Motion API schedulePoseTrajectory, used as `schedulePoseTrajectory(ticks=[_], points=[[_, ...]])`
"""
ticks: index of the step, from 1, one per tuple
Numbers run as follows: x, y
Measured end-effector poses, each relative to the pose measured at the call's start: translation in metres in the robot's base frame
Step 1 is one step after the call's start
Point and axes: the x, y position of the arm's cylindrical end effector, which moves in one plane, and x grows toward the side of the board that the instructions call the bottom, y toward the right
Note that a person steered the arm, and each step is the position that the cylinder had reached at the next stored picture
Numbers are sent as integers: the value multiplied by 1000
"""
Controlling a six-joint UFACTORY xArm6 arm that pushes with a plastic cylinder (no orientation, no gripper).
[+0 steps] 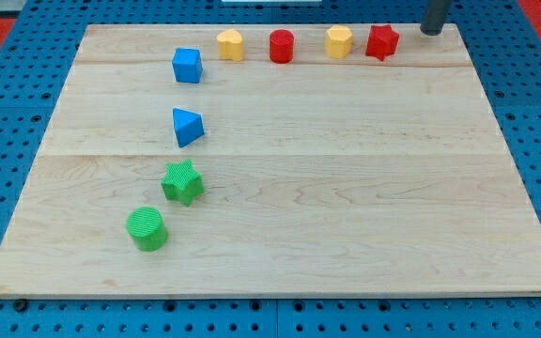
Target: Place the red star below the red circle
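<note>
The red star (381,42) lies near the board's top edge, at the right end of a row of blocks. The red circle (281,46) stands in the same row, two places to the star's left. A yellow block (339,41) sits between them. My tip (431,31) is at the view's top right, just right of the red star and slightly above it, apart from it. Only the rod's lowest part shows.
A yellow block (230,44) sits left of the red circle. A blue cube (187,66), a blue triangle (187,126), a green star (183,182) and a green circle (146,229) run down the left side of the wooden board (346,188).
</note>
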Motion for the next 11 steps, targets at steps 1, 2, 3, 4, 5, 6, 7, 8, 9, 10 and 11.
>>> schedulePoseTrajectory(ticks=[1,2,3,4,5,6,7,8,9,10,11], points=[[0,-1],[0,-2],[0,-4],[0,-4],[0,-5],[0,-32],[0,-62],[11,-66],[22,-66],[54,-92],[91,-135]])
